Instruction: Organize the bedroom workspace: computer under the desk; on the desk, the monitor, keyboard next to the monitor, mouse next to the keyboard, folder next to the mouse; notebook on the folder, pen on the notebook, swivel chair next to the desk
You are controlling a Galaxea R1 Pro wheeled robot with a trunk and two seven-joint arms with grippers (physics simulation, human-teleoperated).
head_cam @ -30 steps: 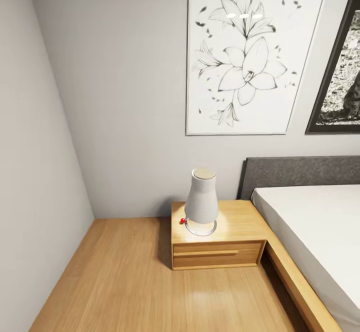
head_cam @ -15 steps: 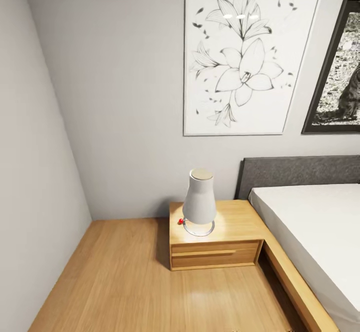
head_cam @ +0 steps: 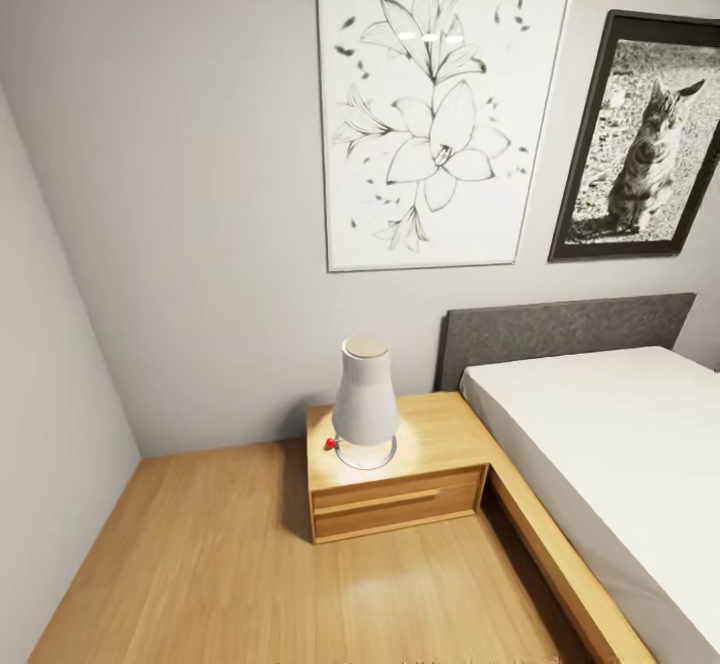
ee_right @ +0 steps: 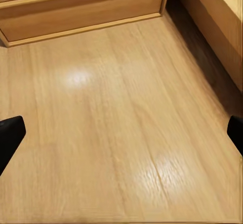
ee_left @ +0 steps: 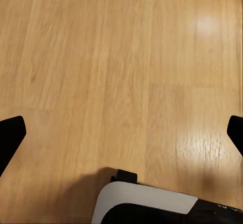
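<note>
The desk, the swivel chair and the other things of the task are out of view. In the left wrist view my left gripper [ee_left: 121,133] hangs open over the bare wooden floor, its black fingertips [ee_left: 10,138] far apart with nothing between them. In the right wrist view my right gripper [ee_right: 121,135] is open too, above the floor just in front of the low wooden drawer unit [ee_right: 81,8].
A light wooden nightstand [head_cam: 400,489] with a white lamp [head_cam: 365,404] stands against the grey wall. A bed [head_cam: 600,444] with a grey headboard runs along the right. Wooden floor [head_cam: 230,564] lies open to the left, up to the room's corner. Part of my base [ee_left: 147,203] shows below the left gripper.
The camera has turned to the right: nightstand, lamp and flower picture sit further left in the picture, and the cat picture and more of the bed have come into view.
</note>
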